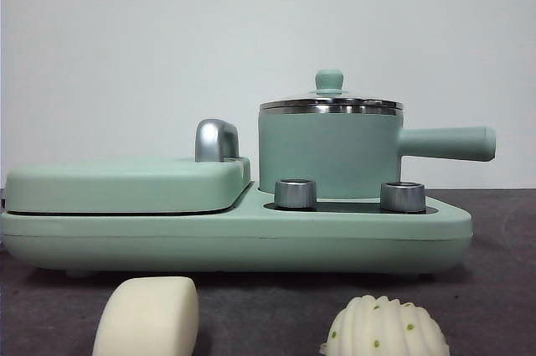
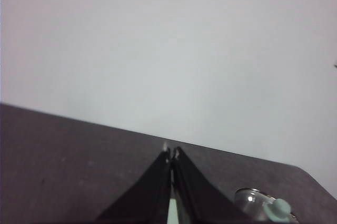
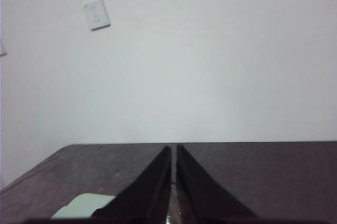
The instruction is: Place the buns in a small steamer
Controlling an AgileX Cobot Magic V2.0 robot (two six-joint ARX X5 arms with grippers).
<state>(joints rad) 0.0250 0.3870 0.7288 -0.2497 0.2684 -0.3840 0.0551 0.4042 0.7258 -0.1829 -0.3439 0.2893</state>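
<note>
Two buns lie on the dark table at the front: a smooth cream block (image 1: 147, 316) and, apart from it, a ribbed white dome with green dots (image 1: 387, 327). Behind them my target, the small green pot (image 1: 328, 153), sits lidded on the green cooker base (image 1: 251, 234), beside the flat griddle (image 1: 126, 186). My left claw (image 2: 171, 154) and right claw (image 3: 174, 148) are both pressed together, empty, held above the table.
</note>
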